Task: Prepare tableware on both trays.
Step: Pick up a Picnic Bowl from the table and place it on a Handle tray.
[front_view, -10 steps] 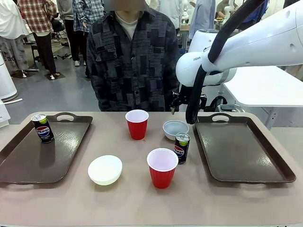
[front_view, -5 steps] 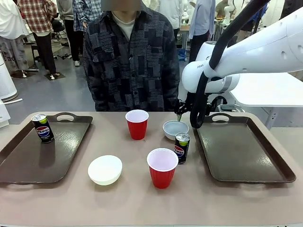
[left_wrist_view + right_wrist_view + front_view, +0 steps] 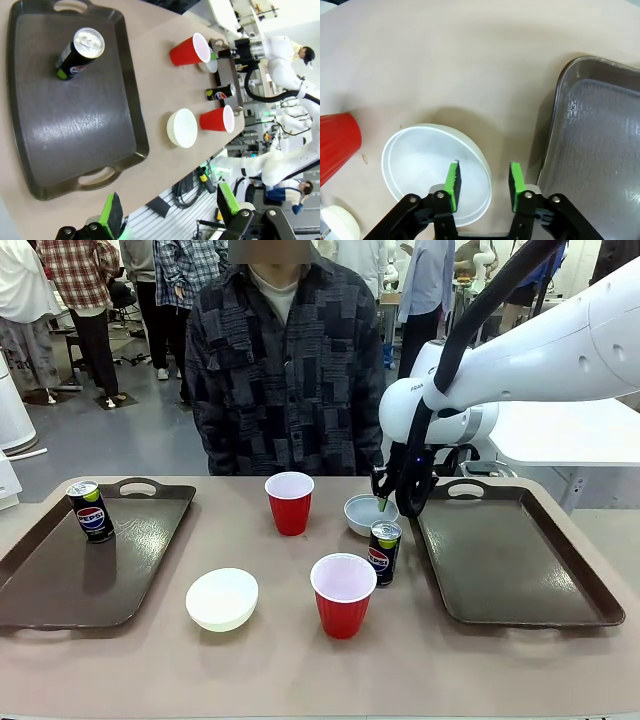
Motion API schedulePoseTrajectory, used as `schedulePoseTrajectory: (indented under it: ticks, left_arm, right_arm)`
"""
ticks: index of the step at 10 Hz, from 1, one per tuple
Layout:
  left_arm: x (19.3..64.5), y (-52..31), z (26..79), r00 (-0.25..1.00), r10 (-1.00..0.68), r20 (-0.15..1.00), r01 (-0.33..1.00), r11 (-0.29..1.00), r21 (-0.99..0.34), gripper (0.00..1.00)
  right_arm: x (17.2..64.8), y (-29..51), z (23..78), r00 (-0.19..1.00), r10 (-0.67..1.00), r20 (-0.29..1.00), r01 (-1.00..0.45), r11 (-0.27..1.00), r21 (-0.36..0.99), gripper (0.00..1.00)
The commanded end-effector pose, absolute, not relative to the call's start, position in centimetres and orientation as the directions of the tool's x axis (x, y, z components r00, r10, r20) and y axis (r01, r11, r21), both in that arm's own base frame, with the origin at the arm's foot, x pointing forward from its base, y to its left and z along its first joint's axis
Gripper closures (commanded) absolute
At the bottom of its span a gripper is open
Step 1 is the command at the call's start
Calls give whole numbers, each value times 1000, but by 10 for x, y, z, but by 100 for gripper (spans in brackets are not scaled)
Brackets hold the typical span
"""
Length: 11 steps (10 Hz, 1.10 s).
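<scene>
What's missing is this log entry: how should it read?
right gripper astride grey bowl rim, closing | left gripper open, aloft

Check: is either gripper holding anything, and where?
Left gripper: open, empty. Right gripper straddles the rim of the pale bowl, one finger inside, one outside; a firm grip cannot be told.

Right wrist view: red cup [image 3: 337, 145] cut by the left edge; white bowl [image 3: 337, 222] cropped at the bottom corner; right tray [image 3: 600, 150] runs off the right edge. Front view: left tray [image 3: 60, 580] clipped at the left edge; right pincer [image 3: 382, 503] partly masked by its cable [image 3: 430, 400].
</scene>
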<state>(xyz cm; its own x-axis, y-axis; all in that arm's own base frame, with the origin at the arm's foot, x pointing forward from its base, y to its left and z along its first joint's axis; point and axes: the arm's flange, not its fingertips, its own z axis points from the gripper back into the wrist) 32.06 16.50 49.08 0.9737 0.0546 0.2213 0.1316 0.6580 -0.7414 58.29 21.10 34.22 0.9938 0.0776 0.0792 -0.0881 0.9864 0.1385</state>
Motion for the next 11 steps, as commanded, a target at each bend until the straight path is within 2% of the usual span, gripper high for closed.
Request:
schedulePoseTrajectory:
  ticks: [1,4,8,11]
  left_arm:
    - [319,165,491,972,55,230,140,649,-748,0]
    - [319,165,491,972,55,230,140,649,-748,0]
    - [319,165,491,972,55,230,140,649,-748,0]
    - [319,165,491,972,55,230,140,649,-748,0]
  right_arm:
    - [590,212,339,994,93,55,-101,985,144,67]
    - [588,213,340,994,97,46,-102,984,143,98]
    - [572,206,366,994,88,71,-97,986,137,100]
    - [514,184,444,986,77,146,-99,984,150,99]
